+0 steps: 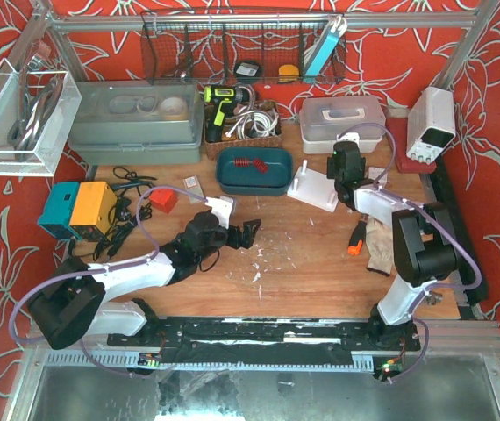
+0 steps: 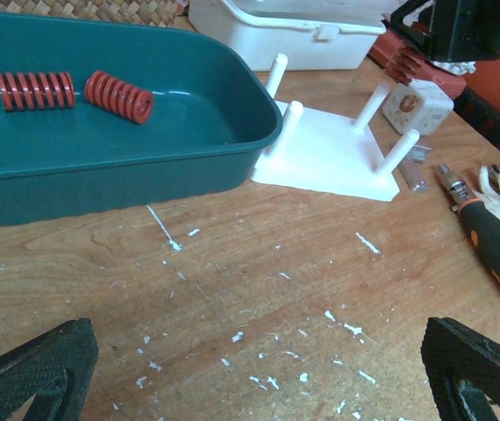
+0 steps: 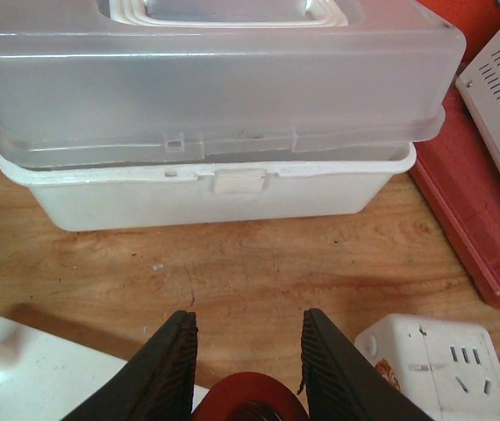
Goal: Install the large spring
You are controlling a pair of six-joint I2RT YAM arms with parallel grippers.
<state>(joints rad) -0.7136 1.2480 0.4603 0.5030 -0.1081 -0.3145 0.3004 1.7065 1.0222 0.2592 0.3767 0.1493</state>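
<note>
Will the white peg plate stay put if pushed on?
The white peg plate looks thin plastic, probably light and apt to slide on the wooden table. Its flat base likely resists tipping, though pushing a post sideways might lever it.

Overhead from behind, two near wrist close-ups

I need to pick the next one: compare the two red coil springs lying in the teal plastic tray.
The left red coil spring lies level and side-on; the right red coil spring lies slanted, its open end showing. The left spring looks longer and slimmer, the right one stubbier, though its slant may shorten it. Both lie apart on the floor of the teal plastic tray.
</note>
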